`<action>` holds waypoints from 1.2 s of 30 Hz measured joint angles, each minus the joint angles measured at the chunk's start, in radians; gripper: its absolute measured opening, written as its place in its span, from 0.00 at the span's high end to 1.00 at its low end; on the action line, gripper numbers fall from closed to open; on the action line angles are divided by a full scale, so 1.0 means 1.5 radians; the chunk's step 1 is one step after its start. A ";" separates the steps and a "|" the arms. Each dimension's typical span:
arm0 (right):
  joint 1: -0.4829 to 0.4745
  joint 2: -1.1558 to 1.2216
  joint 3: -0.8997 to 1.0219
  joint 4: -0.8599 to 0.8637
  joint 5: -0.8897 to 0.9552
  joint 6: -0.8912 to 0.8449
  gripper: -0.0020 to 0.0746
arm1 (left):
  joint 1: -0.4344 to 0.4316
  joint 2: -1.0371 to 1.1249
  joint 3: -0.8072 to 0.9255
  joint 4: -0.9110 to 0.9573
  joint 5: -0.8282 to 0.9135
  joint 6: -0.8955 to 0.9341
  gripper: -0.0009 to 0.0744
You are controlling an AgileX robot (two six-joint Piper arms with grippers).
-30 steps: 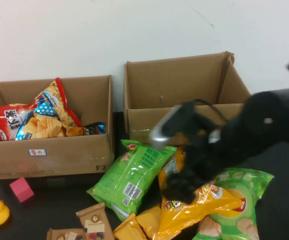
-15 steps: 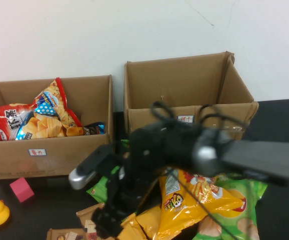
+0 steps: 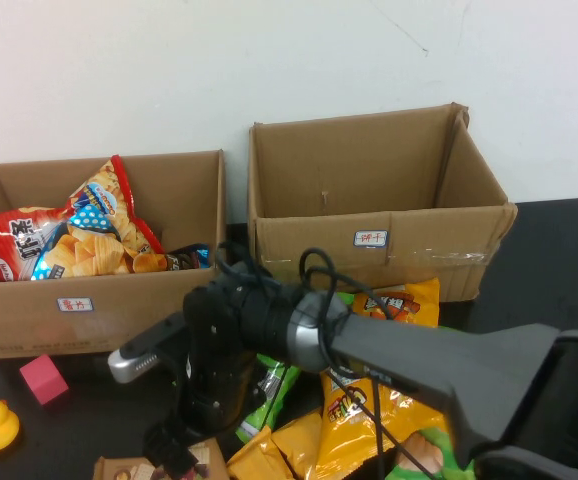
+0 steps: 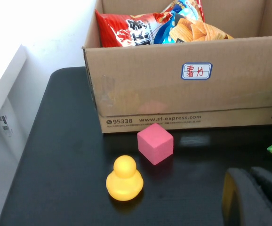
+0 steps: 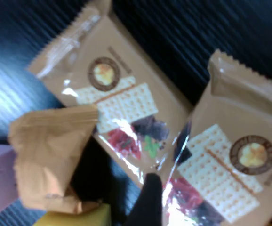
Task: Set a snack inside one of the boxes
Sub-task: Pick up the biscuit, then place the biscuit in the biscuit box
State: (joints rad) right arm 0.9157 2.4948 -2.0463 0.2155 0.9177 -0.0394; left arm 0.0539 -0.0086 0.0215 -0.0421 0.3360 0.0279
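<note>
Over the two brown cracker packets (image 5: 126,117) on the black tabletop (image 4: 60,155), the right claw (image 3: 174,445) is lowered; its opening cannot be told. Beside the pink cube (image 4: 155,143), the left claw (image 4: 253,197) is seen, closed. Behind them, two open cardboard boxes (image 3: 369,200) are stood.

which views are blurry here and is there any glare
Right wrist view: soft and smeared, with white glare on the glossy cracker packets under the right claw. Left wrist view: sharp on the duck and pink cube; the left claw is partly in frame. High view: mildly soft.
</note>
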 joint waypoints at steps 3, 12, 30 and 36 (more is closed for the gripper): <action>0.000 0.020 -0.010 0.001 0.011 0.019 0.07 | 0.000 0.000 0.000 0.000 0.000 0.000 0.99; 0.000 0.042 -0.012 0.059 -0.015 0.023 0.07 | 0.000 0.000 0.000 0.000 0.000 0.031 0.99; 0.000 -0.073 -0.012 -0.009 0.013 -0.043 0.48 | 0.000 0.000 0.000 0.000 0.000 0.037 0.99; 0.000 -0.221 -0.012 -0.184 0.013 -0.066 0.49 | 0.000 0.000 0.000 0.000 0.000 0.037 0.99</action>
State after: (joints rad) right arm 0.9157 2.1626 -2.0641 -0.0608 0.9379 -0.1386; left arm 0.0539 -0.0086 0.0215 -0.0421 0.3360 0.0830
